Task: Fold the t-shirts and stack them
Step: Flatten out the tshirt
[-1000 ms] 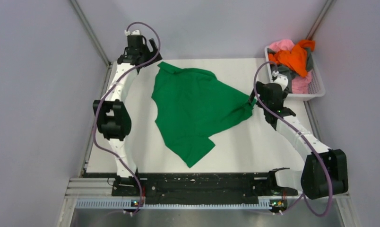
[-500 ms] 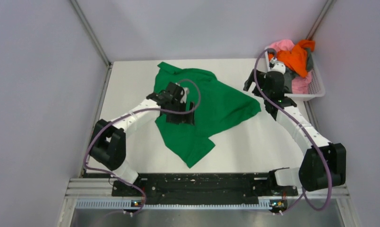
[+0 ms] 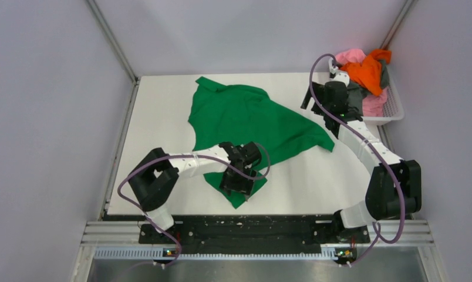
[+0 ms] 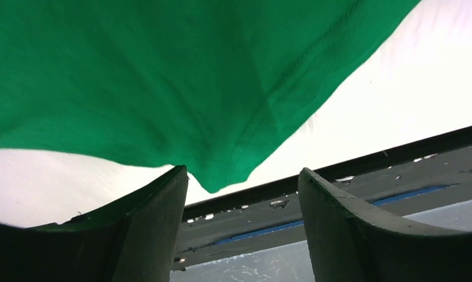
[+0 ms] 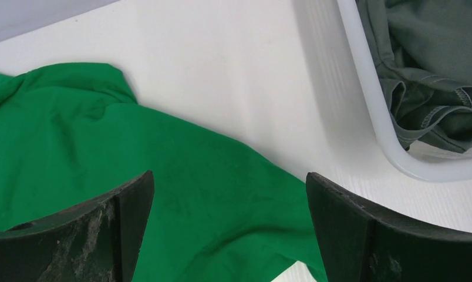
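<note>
A bright green t-shirt [image 3: 251, 120] lies spread and rumpled on the white table [image 3: 163, 106]. My left gripper [image 3: 237, 185] hovers open over the shirt's near corner. In the left wrist view the green t-shirt's [image 4: 181, 76] corner tip hangs between the open fingers of the left gripper [image 4: 242, 176]. My right gripper [image 3: 310, 101] is open and empty above the shirt's far right part, beside the basket. In the right wrist view the right gripper [image 5: 229, 179] is open over the green t-shirt [image 5: 181, 194]. Orange [image 3: 366, 70], pink [image 3: 348, 57] and dark grey [image 3: 356, 94] shirts lie piled in the basket.
A white mesh basket [image 3: 393, 111] stands at the far right corner; its rim [image 5: 368, 100] and the dark grey shirt [image 5: 427, 64] show in the right wrist view. Grey walls close in the table on three sides. A black rail [image 3: 245, 226] runs along the near edge.
My left arm swung from the far left corner across the shirt to its near corner. My right gripper left the shirt's right corner and moved toward the basket. That corner now lies flatter.
</note>
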Robot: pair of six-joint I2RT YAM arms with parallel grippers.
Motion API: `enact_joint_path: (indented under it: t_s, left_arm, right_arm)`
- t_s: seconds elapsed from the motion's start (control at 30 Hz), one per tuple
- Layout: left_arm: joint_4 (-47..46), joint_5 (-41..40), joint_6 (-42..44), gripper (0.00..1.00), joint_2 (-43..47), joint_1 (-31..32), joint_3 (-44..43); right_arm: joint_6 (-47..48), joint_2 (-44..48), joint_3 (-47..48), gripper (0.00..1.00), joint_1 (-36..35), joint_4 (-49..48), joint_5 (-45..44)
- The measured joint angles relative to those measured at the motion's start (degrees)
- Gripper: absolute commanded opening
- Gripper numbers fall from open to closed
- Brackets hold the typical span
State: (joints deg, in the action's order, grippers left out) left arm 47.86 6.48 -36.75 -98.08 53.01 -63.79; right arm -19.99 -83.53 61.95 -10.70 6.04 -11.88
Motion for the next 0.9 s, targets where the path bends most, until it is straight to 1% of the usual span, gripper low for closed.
enact_joint_path:
  t_s: [0.07, 0.13, 0.23, 0.3, 0.33, 0.37, 0.4, 0.43, 0.6, 0.67, 0.7, 0.73, 0.83, 0.9]
  left_arm:
    - [0.4, -1.2, -2.3, 0.70, -0.4, 2.0, 0.4]
    - [0.3, -3.0, -4.2, 0.63, -0.8, 3.6, 1.1]
    - [-0.7, -4.8, -6.9, 0.56, -2.2, 4.0, 2.3]
    - [-0.1, -5.4, -8.7, 0.46, -2.8, 4.2, 2.5]
    - [0.0, -6.0, -9.7, 0.36, -2.8, 4.3, 2.6]
    - [0.3, -6.8, -10.7, 0.24, -2.8, 4.7, 2.8]
    - [0.4, -7.0, -11.9, 0.09, -2.7, 5.0, 3.0]
    - [0.4, -7.2, -13.2, 0.00, -2.6, 5.3, 3.2]
    - [1.7, -9.4, -18.7, 0.00, -2.3, 5.3, 3.3]
    - [1.9, -10.1, -19.9, 0.00, -1.0, 2.9, 4.4]
    - [1.9, -10.9, -20.2, 0.00, -0.1, 0.8, 5.3]
    - [1.9, -12.2, -20.2, 0.00, 1.2, -2.7, 6.5]
    - [1.6, -18.4, -19.7, 0.00, 5.2, -15.7, 8.9]
    - [1.2, -21.5, -18.6, 0.00, 7.8, -23.2, 8.9]
  right_arm:
    - [0.1, 0.0, 0.0, 0.99, 0.0, 0.4, -0.6]
    - [0.1, 0.6, -0.8, 0.99, 0.0, 0.4, -1.3]
    - [0.3, 2.6, -2.2, 0.99, 0.0, 0.9, -2.4]
    - [0.4, 4.1, -2.4, 0.99, 0.0, 1.0, -3.5]
    - [0.4, 4.9, -2.4, 0.99, 0.0, 1.0, -3.9]
    - [0.4, 5.8, -2.4, 0.99, 0.0, 1.0, -4.2]
    - [0.4, 6.5, -2.4, 0.99, 0.0, 1.0, -4.4]
    - [0.4, 7.1, -2.4, 0.99, 0.0, 1.0, -4.5]
    - [-0.2, 8.9, -2.4, 0.98, 0.0, 3.0, -5.5]
    - [-1.8, 9.3, -2.4, 0.98, 0.0, 5.1, -6.2]
    - [-2.7, 9.5, -2.5, 0.98, 0.0, 6.1, -6.4]
    - [-4.0, 9.7, -3.0, 0.98, 0.0, 6.9, -6.8]
    - [-7.9, 11.2, -6.8, 0.97, 0.0, 9.5, -7.7]
    - [-9.9, 11.9, -9.2, 0.97, 0.0, 12.0, -8.0]
